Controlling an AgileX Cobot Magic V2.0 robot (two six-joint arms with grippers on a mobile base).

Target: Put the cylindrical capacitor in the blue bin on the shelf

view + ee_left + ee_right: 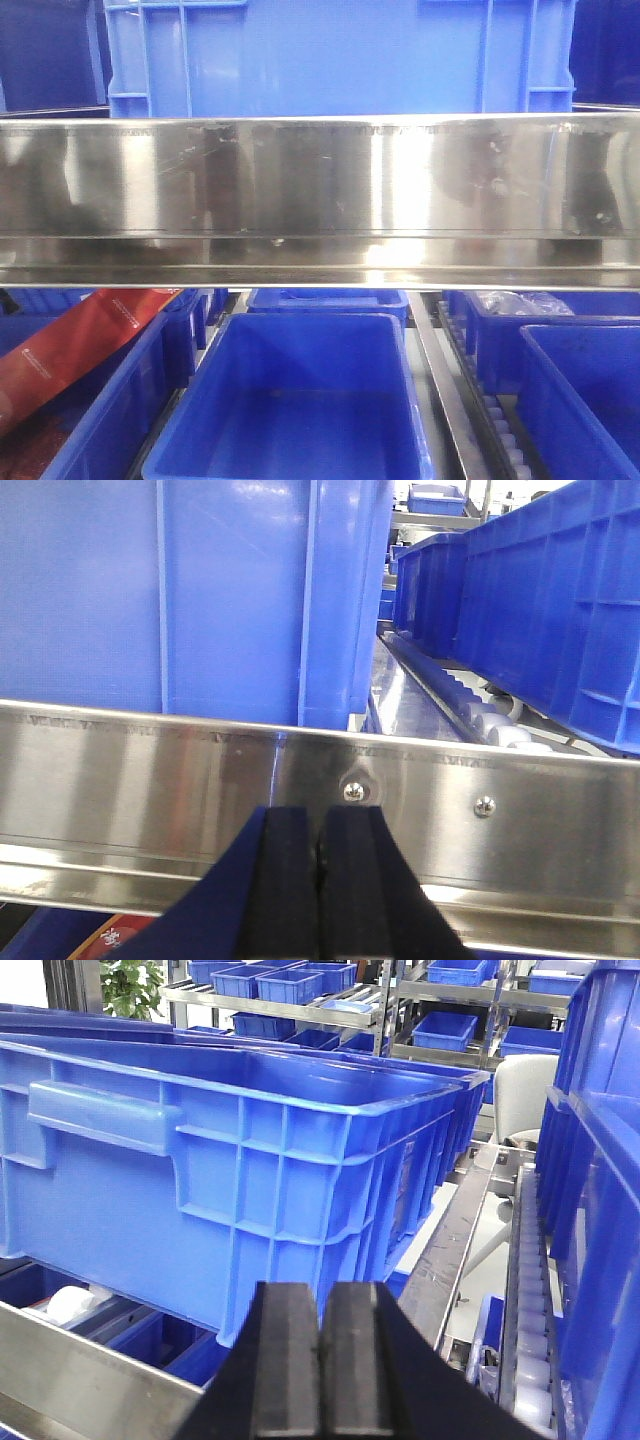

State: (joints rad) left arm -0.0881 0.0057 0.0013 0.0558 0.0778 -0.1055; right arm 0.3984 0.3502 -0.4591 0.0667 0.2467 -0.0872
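Steel shelf [320, 180] rail fills the front view, blue bins above and below. Left tool [320, 855] pads pressed together, just short of the rail; right tool [322, 1345] likewise closed, empty, large bin [250, 1160] ahead. Cylindrical capacitor not visible anywhere; direction and nearer arm undeterminable.

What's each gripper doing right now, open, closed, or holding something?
Left gripper: closed, nothing visible between its pads.
Right gripper: closed, nothing visible between its pads.
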